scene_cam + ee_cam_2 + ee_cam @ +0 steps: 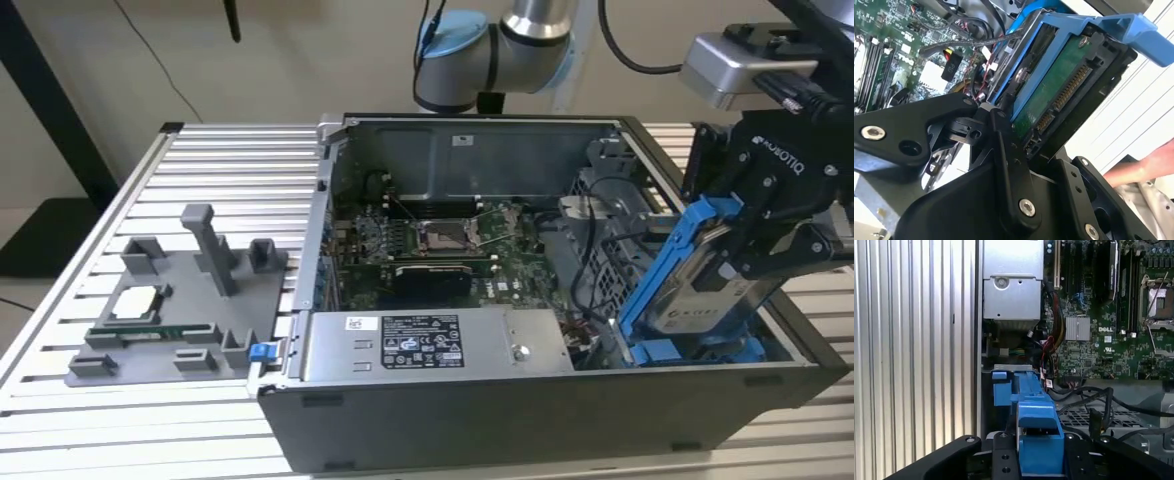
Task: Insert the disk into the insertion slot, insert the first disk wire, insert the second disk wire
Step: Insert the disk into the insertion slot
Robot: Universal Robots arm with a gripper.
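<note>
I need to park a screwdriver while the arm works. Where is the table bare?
The ribbed table is bare behind the grey fixture tray, beside the case, and in front of the tray. Crowded: inside the case, and at the exterior view's right, where the gripper holds the disk.

Counter point(200, 150): silver ribbed aluminium slats, running left to right in the exterior view. Two things sit directly on it. An open grey PC case point(534, 410), lying on its side with the open side facing up, takes the middle and the exterior view's right. A grey fixture tray point(180, 300) lies flat just beside the case on the exterior view's left; can't tell if they touch. Slats show around both.
</note>
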